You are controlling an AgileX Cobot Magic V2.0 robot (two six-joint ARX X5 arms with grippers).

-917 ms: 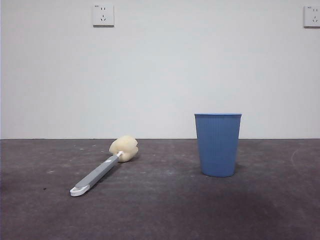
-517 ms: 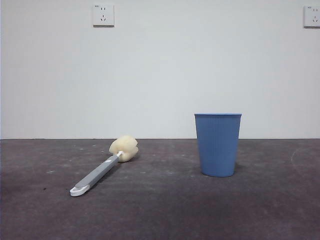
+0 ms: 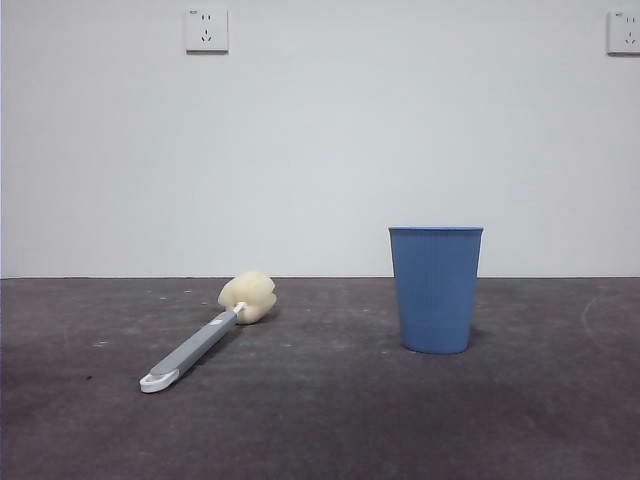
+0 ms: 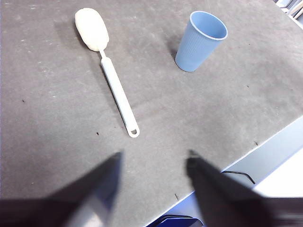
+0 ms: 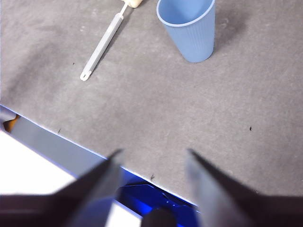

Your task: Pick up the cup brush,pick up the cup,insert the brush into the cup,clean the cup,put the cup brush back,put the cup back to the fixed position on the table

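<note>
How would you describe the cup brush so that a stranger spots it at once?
On the dark grey table, look beside the upright blue cup. The cup brush lies flat there, apart from the cup. Its slim grey handle and cream sponge head set it apart.

no readable text, labels or numbers anywhere
</note>
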